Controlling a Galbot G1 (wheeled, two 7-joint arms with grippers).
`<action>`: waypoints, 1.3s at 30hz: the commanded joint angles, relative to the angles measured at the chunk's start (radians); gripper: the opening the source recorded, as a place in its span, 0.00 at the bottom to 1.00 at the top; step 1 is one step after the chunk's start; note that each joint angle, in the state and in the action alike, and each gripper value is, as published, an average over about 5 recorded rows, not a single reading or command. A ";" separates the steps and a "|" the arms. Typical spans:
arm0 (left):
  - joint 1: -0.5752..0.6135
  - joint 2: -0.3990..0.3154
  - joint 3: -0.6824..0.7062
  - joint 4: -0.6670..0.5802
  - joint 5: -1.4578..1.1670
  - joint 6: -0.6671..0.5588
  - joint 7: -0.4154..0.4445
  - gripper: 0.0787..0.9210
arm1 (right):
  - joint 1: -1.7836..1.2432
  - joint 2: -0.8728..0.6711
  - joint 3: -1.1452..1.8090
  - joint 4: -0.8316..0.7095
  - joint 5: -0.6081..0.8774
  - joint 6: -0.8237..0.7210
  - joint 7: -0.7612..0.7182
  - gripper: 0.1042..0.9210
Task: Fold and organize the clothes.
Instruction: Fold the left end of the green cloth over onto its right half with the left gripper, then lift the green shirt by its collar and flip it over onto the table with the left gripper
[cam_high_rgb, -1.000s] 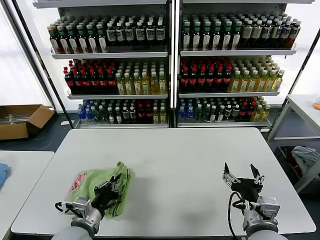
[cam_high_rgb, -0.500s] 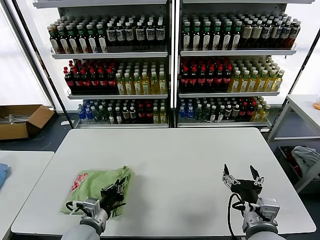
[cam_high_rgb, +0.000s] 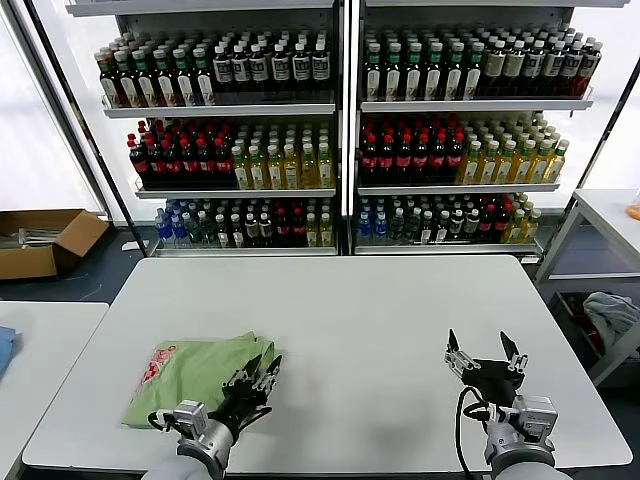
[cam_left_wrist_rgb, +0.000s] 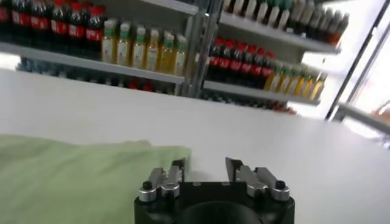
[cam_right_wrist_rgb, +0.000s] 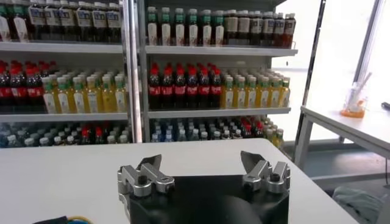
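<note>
T-shirt: a light green T-shirt (cam_high_rgb: 200, 374) is seen folded into a flat bundle on the near left part of the white table (cam_high_rgb: 360, 320), with a red-and-white print showing at the end farthest from the left gripper.
T-shirt from the wrist: in the left wrist view the green cloth (cam_left_wrist_rgb: 79, 176) is spread beside and just ahead of the fingers, its edge reaching one fingertip; whether it is touched cannot be told.
Left gripper: the left gripper (cam_high_rgb: 262, 372) is found at the shirt's right edge, low over the table, jaws parted and nothing held between them; the gap is shown plainly in the wrist view (cam_left_wrist_rgb: 205, 168).
Right gripper: the right gripper (cam_high_rgb: 484, 352) is held above bare tabletop, well apart from the shirt, fingers spread wide and empty, as confirmed in its own wrist view (cam_right_wrist_rgb: 203, 165).
Beyond the grippers: shelves of bottled drinks (cam_high_rgb: 345, 130) are lined up past the far edge of the table.
Off to the left: a cardboard box (cam_high_rgb: 45, 240) is seen on the floor, well away from the left gripper.
</note>
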 joint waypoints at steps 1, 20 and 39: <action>-0.025 0.084 -0.160 -0.110 0.056 -0.007 -0.082 0.58 | 0.009 0.001 -0.010 -0.010 0.003 0.002 0.000 0.88; 0.088 0.161 -0.366 0.061 0.302 0.017 0.046 0.88 | 0.047 -0.007 -0.036 -0.053 0.018 0.002 0.002 0.88; 0.052 0.165 -0.386 0.162 -0.070 0.101 0.043 0.88 | 0.041 -0.002 -0.037 -0.052 0.013 0.002 0.005 0.88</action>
